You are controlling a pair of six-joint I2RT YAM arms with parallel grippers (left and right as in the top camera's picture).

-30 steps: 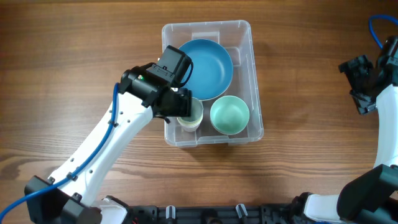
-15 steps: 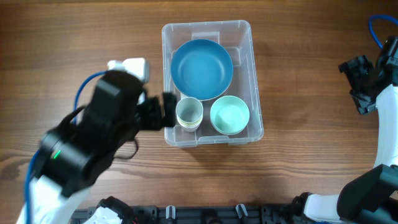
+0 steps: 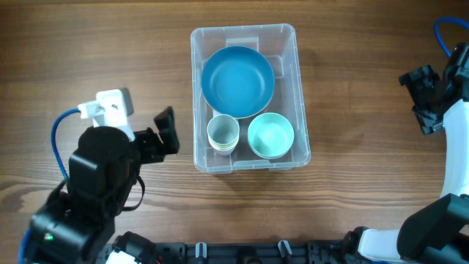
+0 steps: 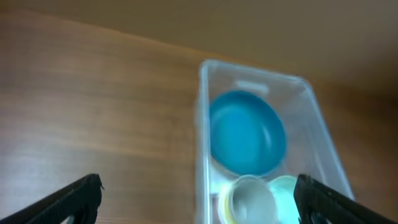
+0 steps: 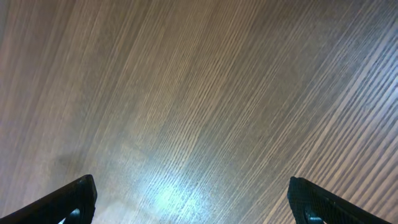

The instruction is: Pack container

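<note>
The clear plastic container [image 3: 287, 44] stands at the table's middle. It holds a large blue bowl [image 3: 237, 81], a small pale cup [image 3: 223, 134] and a mint green bowl [image 3: 270, 136]. The left wrist view shows the container [image 4: 205, 134] with the blue bowl [image 4: 247, 134], the cup [image 4: 250, 199] and the mint bowl [image 4: 285, 190]. My left gripper [image 3: 164, 133] is open and empty, just left of the container's front left corner. My right gripper [image 3: 423, 92] is open and empty over bare table at the far right.
The wooden table [image 3: 88, 51] lies bare around the container. The left arm's body [image 3: 95, 183] fills the front left. The right arm [image 3: 447, 147] stands along the right edge. A black rail [image 3: 242, 253] runs along the front edge.
My left gripper let go of the small cup inside the container and drew back up and to the left, out of the container. The right arm has not moved.
</note>
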